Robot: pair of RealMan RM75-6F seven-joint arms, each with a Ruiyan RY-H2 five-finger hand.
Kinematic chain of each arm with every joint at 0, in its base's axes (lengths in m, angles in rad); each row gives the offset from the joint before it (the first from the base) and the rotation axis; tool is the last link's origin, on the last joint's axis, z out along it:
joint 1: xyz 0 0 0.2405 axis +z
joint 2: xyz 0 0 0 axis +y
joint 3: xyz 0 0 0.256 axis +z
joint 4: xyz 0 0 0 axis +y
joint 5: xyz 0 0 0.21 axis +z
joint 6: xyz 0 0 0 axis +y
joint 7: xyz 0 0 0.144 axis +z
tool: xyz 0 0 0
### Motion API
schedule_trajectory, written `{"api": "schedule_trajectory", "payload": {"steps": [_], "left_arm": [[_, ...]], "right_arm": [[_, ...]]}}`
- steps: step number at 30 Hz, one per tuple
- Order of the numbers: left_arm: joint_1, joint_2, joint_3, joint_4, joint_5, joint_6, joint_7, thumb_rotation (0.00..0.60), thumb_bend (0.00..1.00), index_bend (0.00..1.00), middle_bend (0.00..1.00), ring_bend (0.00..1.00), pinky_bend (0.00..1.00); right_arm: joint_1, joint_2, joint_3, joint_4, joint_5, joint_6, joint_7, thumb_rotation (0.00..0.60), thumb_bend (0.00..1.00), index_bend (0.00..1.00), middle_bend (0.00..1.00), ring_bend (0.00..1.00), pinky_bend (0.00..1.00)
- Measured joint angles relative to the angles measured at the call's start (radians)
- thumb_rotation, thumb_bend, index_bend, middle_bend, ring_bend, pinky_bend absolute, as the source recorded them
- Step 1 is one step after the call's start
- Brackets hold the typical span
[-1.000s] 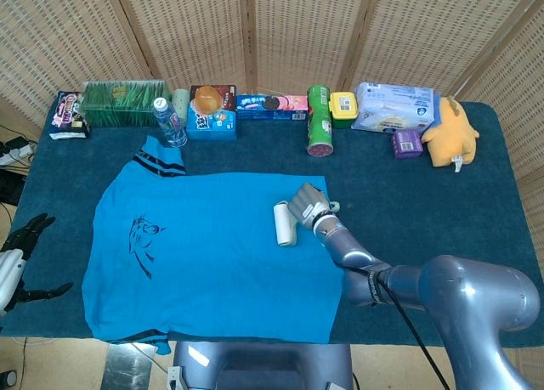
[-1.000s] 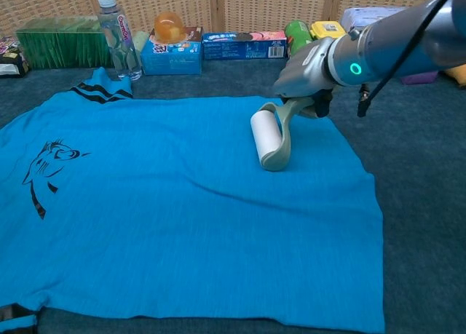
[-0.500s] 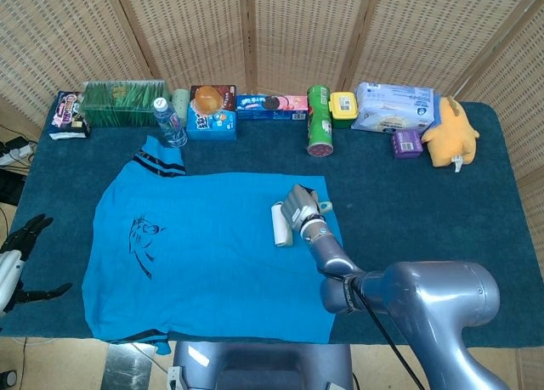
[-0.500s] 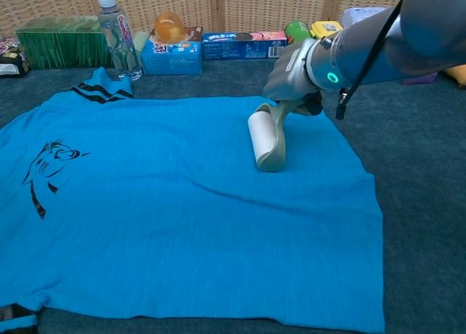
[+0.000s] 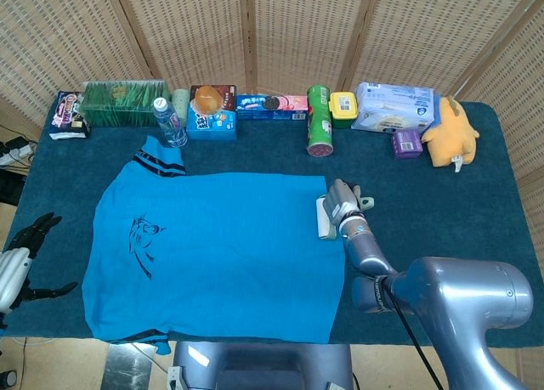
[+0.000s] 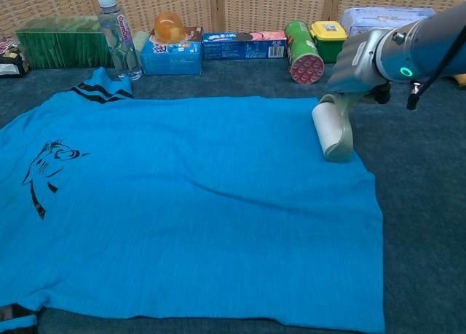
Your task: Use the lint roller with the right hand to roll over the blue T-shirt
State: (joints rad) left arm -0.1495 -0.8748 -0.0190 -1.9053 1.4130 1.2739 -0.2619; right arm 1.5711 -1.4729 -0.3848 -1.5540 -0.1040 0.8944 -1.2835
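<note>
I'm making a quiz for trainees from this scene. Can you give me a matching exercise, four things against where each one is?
Things:
1. lint roller
2. water bottle
3. yellow plush toy
4. left robot hand

Places:
A. at the table's left edge, off the T-shirt
B. at the T-shirt's right edge, held by the right robot hand
C. far right of the back row
D. just behind the striped sleeve

Pairs: 1-B, 2-D, 3-C, 4-A

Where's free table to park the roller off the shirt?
Bare cloth right of the T-shirt, between the right hand holding the roller and the table's right edge. Also a strip between shirt and green can. Back row is crowded: boxes, bottle, plush.
</note>
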Motion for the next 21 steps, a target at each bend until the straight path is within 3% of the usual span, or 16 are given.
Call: {"api": "schedule_trajectory", "payload": {"steps": [9, 21], "left_arm": [[0.000, 0.001, -0.001, -0.004, 0.000, 0.002, -0.002, 0.600, 0.09, 0.00, 0.00, 0.00, 0.02], [0.030, -0.008, 0.012, 0.016, -0.016, 0.026, -0.025, 0.600, 0.09, 0.00, 0.00, 0.00, 0.02]], "right_arm": [[0.021, -0.030, 0.046, -0.006, 0.011, 0.007, -0.053, 0.600, 1.00, 0.89, 0.88, 0.87, 1.00], [0.082, -0.156, 0.135, 0.062, 0.095, 0.010, -0.145, 0.600, 1.00, 0.89, 0.88, 0.87, 1.00]]}}
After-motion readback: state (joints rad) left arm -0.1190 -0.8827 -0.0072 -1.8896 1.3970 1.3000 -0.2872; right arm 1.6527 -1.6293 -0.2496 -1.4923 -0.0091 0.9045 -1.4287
